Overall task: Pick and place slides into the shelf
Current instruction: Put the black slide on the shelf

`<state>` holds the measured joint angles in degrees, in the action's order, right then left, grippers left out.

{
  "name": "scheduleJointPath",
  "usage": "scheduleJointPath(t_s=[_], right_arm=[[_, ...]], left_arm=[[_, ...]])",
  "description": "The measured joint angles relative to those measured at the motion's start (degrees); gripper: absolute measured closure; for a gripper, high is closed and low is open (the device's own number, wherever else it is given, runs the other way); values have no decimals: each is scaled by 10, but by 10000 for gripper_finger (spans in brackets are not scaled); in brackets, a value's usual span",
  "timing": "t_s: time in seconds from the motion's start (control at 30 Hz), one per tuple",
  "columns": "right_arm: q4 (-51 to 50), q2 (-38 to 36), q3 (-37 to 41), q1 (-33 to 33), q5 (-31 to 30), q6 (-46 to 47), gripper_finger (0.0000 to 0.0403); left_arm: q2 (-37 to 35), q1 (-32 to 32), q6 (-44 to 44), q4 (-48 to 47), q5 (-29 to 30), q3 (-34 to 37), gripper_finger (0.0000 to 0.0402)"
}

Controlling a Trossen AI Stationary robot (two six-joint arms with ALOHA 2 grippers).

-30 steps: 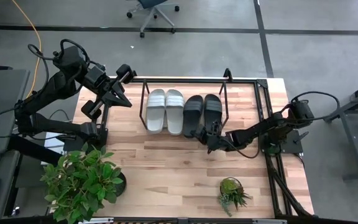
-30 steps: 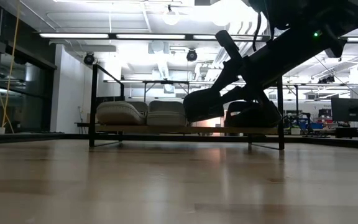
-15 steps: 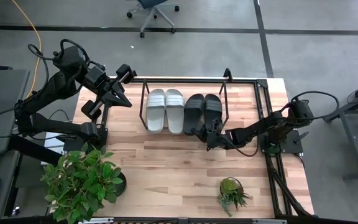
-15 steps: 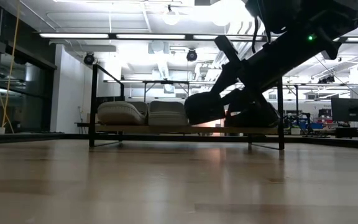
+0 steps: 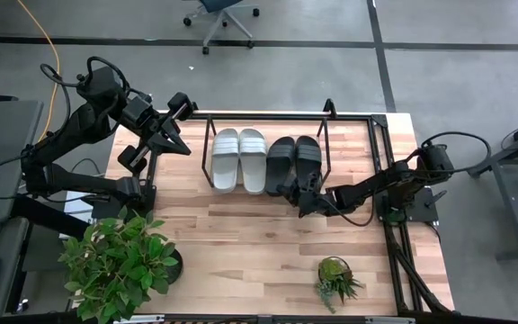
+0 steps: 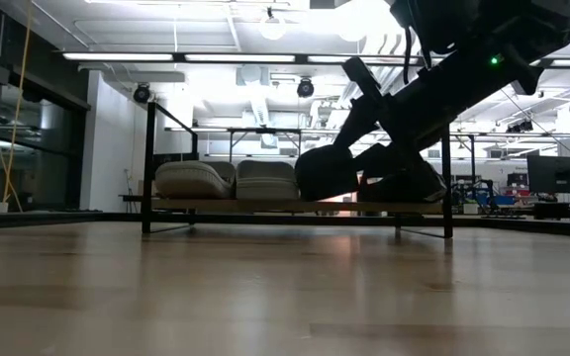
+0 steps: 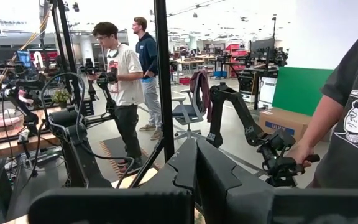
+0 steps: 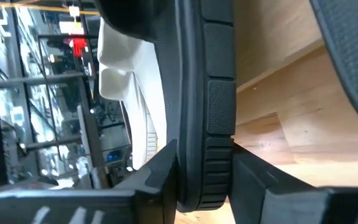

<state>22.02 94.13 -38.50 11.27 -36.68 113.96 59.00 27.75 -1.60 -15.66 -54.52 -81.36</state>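
Note:
The shelf (image 5: 324, 135) of thin black tubing stands at the table's far side. The light grey pair (image 5: 239, 160) lies on its wood base with the soles down. One black slide (image 5: 308, 155) rests at the right end. The other black slide (image 5: 280, 162) is between it and the grey pair, and my right gripper (image 5: 295, 192) is shut on it from the shelf's near side. In the low view this slide (image 6: 325, 173) sits just above the base. My left gripper (image 5: 176, 139) is shut and raised beyond the shelf's left end, touching nothing. My right gripper pinches the heel end (image 8: 204, 186) of the left black slide between its two fingers, one finger (image 8: 160, 174) on each flat face of the sole. The fingers come from the table's near side, slanting down, along the slide's length. The toe end points into the shelf, low over the base.
A large potted plant (image 5: 120, 261) stands at the near left corner and a small one (image 5: 335, 281) near right. Bare wood (image 5: 241, 229) lies between them and the shelf. People (image 7: 120, 74) and another arm stand in the room beyond.
My right gripper has hardly moved. The black slide it holds, at first tilted up above the shelf base, has come down and gone a little farther in beside the grey pair.

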Motion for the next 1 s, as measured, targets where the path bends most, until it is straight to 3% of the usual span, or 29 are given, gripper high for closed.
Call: scheduleJointPath(t_s=[0.43, 1.0], right_arm=[[-26, 0, 0, 0, 0, 89, 227], [-97, 0, -13, 0, 57, 149, 224]], left_arm=[[0, 0, 0, 0, -4, 0, 401], [0, 0, 59, -70, -4, 0, 399]])
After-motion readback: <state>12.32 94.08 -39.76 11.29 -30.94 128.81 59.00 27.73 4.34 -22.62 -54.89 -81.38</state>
